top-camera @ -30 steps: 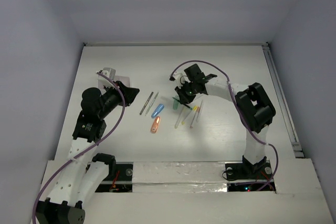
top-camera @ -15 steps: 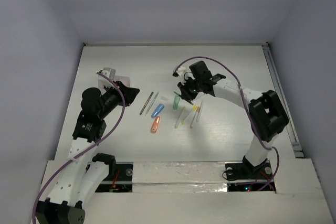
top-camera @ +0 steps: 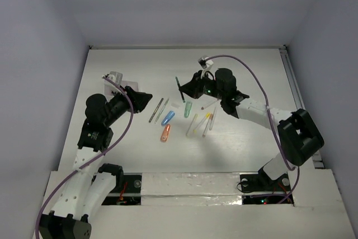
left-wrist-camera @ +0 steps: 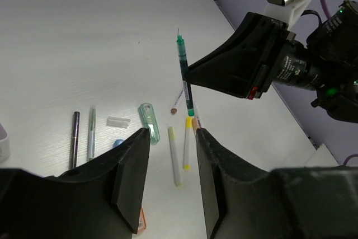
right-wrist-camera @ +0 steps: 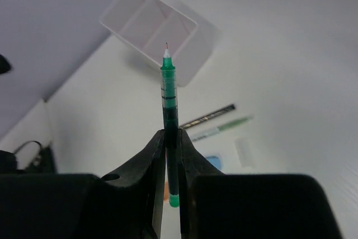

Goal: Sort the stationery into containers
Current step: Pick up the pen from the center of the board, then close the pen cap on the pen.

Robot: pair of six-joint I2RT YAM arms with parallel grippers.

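My right gripper (right-wrist-camera: pixel 171 138) is shut on a thin green pen (right-wrist-camera: pixel 169 96) and holds it in the air, tip toward the white compartment tray (right-wrist-camera: pixel 151 31). From above, the right gripper (top-camera: pixel 186 88) and green pen (top-camera: pixel 179 90) are over the table's middle. More stationery lies on the table: a dark grey pen (top-camera: pixel 155 110), a pale green pen (top-camera: pixel 162 109), a blue marker (top-camera: pixel 168 117), an orange marker (top-camera: pixel 165 132), a green marker (top-camera: pixel 187 109) and yellow-tipped pens (top-camera: pixel 193 125). My left gripper (left-wrist-camera: pixel 172 134) is open and empty above them. My left arm mostly hides the tray (top-camera: pixel 130 84) from above.
A small white cap (top-camera: pixel 174 105) lies between the pale green pen and the green marker. A thin pen with a dark red tip (left-wrist-camera: pixel 178 102) lies under the raised green pen. White walls close the table at the back and the sides.
My right gripper has lifted the green pen off the table and swung its wrist round, so the pen now points back and left. The left arm has not moved.
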